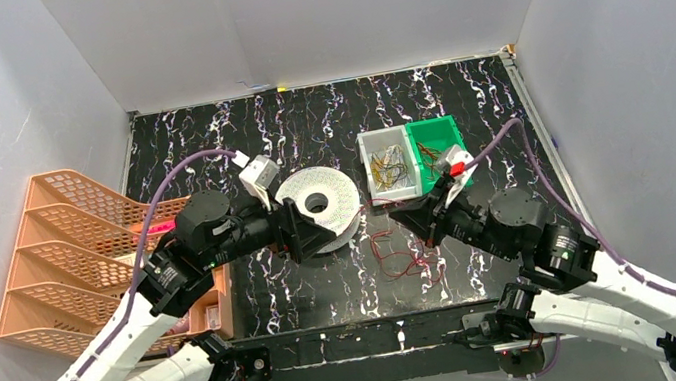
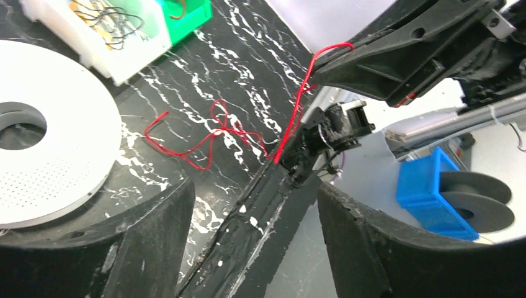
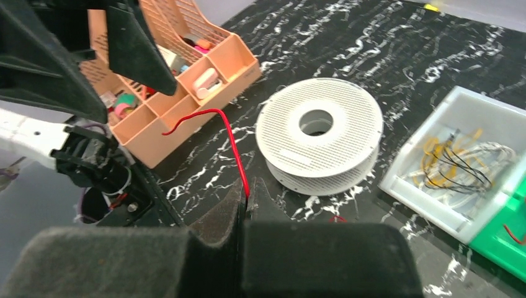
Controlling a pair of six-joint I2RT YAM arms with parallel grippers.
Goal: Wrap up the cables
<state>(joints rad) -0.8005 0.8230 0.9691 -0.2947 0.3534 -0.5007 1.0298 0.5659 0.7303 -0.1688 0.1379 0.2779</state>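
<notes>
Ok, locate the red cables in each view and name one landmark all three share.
Top external: red cables lie loose on the table, lower centre, between the arms.
Left wrist: looped at centre, one strand running toward the upper right.
Right wrist: one strand rises at centre from the shut right gripper and curls left.
Shared landmark: the white spool, seen in all three.

Left fingers (image 2: 155, 248) spread apart — red cables (image 2: 205, 139) loose on table (image 2: 248, 56), one strand up to right fingers (image 2: 397, 62).
</notes>
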